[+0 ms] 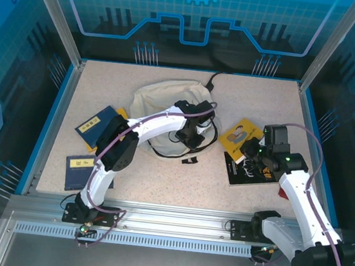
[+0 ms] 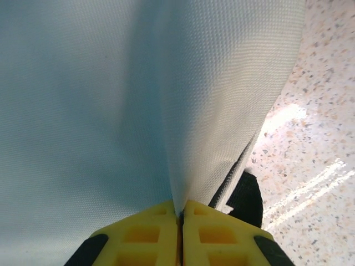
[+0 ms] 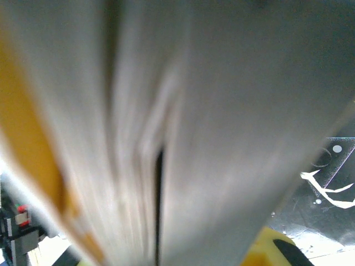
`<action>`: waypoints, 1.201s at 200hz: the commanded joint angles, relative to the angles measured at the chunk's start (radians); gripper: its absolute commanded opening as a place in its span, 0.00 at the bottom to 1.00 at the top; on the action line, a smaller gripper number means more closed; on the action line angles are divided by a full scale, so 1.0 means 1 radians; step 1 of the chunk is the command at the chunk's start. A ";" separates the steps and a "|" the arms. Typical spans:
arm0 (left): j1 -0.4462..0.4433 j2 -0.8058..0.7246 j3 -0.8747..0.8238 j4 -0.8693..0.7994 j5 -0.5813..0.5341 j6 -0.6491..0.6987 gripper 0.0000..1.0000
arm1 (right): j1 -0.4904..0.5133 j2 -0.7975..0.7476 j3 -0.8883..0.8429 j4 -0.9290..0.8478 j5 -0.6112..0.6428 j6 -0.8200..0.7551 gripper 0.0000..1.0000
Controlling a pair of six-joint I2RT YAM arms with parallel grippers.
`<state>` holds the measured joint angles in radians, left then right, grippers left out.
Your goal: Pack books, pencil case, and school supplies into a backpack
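Fabric of the cream backpack [image 1: 162,99], far middle of the surface [image 1: 264,97], is pinched in the closed left jaws, probably to hold its mouth open; right jaws grip a yellow book's [image 1: 239,134] edge at right, likely for loading.

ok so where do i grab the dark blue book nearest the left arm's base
By its free left edge, coming in low from the left. The dark blue book lies flat and thin on the table, so a top-down pinch probably finds nothing to close on, and the left arm hangs over its right side.
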<state>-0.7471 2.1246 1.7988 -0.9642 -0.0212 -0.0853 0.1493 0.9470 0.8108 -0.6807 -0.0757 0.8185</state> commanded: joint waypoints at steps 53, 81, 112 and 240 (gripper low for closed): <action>0.063 -0.172 0.027 0.033 0.065 -0.032 0.09 | -0.013 -0.094 0.009 0.063 -0.111 -0.022 0.03; 0.066 -0.247 -0.001 0.163 0.002 -0.099 0.05 | 0.005 -0.133 -0.012 0.107 -0.156 0.005 0.03; 0.062 -0.320 -0.047 0.336 -0.105 -0.161 0.01 | 0.066 -0.127 -0.043 0.188 -0.170 0.046 0.02; 0.053 -0.450 -0.164 0.566 -0.069 -0.150 0.00 | 0.275 0.438 0.124 0.739 -0.165 0.238 0.01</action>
<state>-0.6884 1.7462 1.6428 -0.4946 -0.1078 -0.2344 0.3954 1.2942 0.8303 -0.1967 -0.2180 1.0096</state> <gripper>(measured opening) 0.068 0.163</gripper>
